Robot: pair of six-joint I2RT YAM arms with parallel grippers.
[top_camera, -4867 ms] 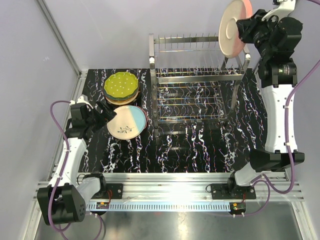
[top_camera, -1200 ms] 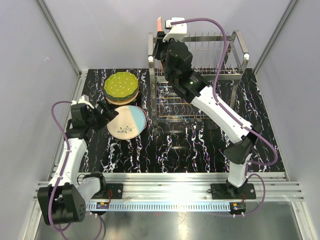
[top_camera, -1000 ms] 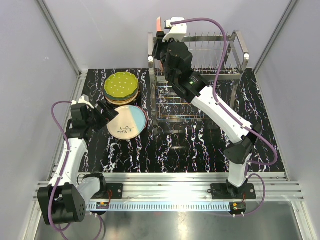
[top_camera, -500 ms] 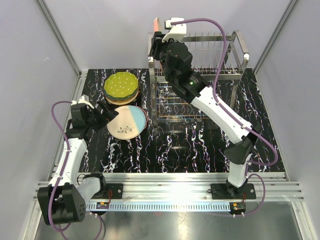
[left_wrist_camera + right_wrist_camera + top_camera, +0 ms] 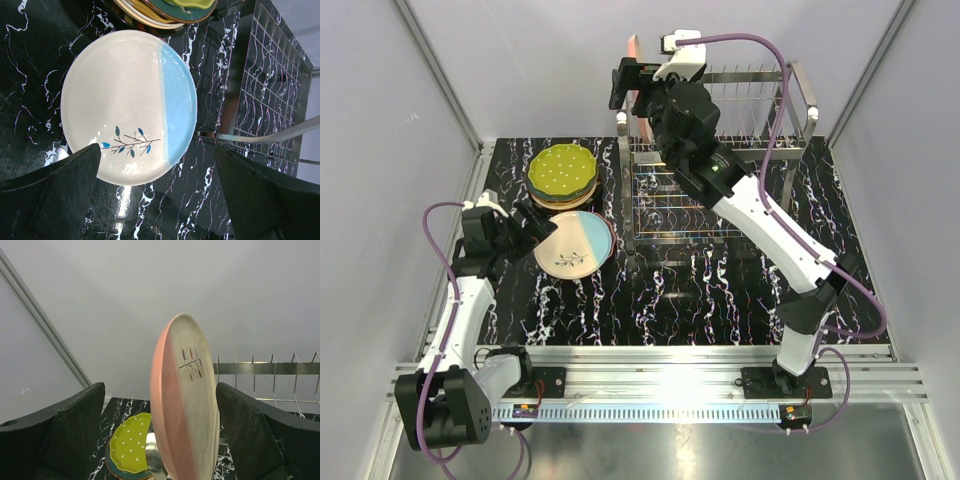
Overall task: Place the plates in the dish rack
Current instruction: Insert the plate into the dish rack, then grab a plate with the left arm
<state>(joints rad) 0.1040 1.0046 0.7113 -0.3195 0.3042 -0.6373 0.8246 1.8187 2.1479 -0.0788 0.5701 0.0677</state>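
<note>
- Plate of pink and cream (image 5: 185,400), with a small twig motif on its cream face, stands on edge, near upright, at the left end of the dish rack (image 5: 720,150), up at the top tier; its lower rim is by a shiny tube of the frame.
- Right jaws are released and spread wide: the two dark fingers (image 5: 65,435) flank that plate, one on each side, with a clear gap to its faces.
- Right arm (image 5: 760,215) reaches from its base across the counter (image 5: 700,290) to the rack's far left corner.
- Thin tines (image 5: 265,372) run in a row to the right of the standing plate, none holding a plate in these views.
- Stack of plates (image 5: 562,175), a dotted green one on top, lies flat on the black marbled counter left of the rack.
- Cream and pale blue plate (image 5: 127,105) lies flat just in front of the stack, apart from the rack.
- Left jaws are released too, spread wide and held well above that plate's left rim, gripping nothing.
</note>
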